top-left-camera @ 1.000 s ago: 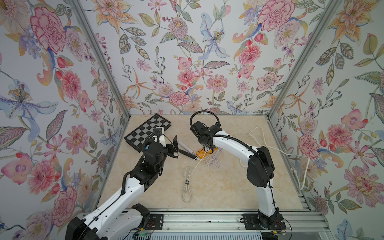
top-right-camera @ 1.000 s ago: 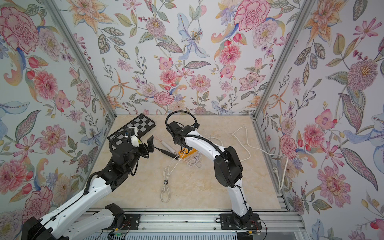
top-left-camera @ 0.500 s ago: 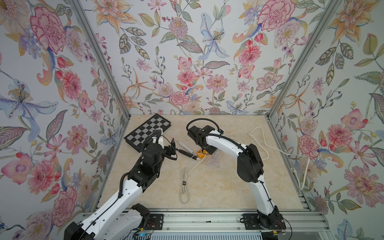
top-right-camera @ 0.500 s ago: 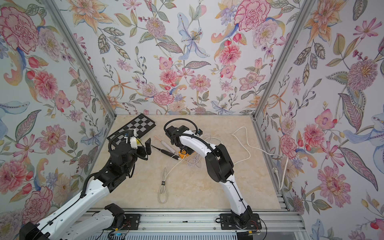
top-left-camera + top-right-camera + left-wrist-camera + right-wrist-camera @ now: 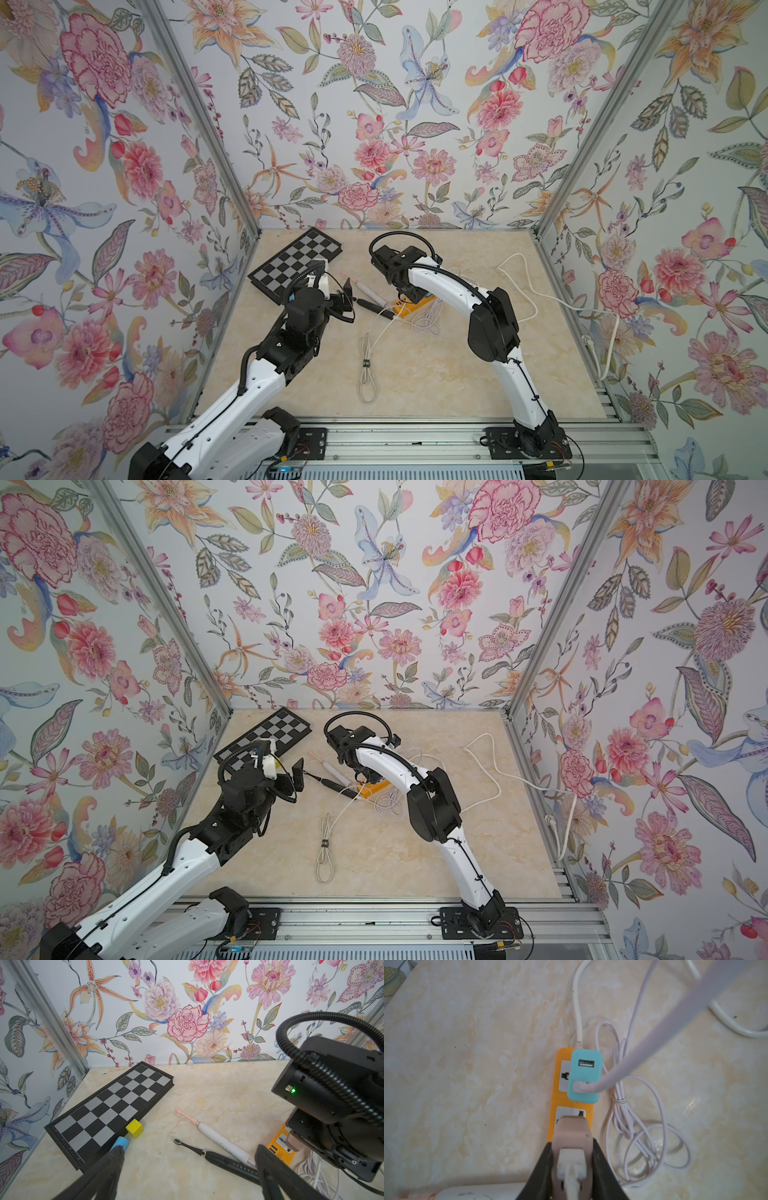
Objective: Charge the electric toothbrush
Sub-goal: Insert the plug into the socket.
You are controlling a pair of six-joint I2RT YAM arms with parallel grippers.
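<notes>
The right gripper (image 5: 572, 1147) is clamped on a pink adapter (image 5: 571, 1134) with a white cable in it, at the free socket of the orange power strip (image 5: 560, 1099), beside a teal adapter (image 5: 585, 1076). Plugging in looks to be the step in hand, though whether it is seated I cannot tell; next comes a straight, square press. In a top view the black toothbrush (image 5: 374, 308) and white toothbrush (image 5: 368, 289) lie at nine o'clock from the strip, with the left gripper (image 5: 349, 296) spread wide and empty just beyond.

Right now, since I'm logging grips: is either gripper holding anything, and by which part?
The right gripper pinches the pink charger adapter by its side faces; the left gripper is open, empty.
</notes>
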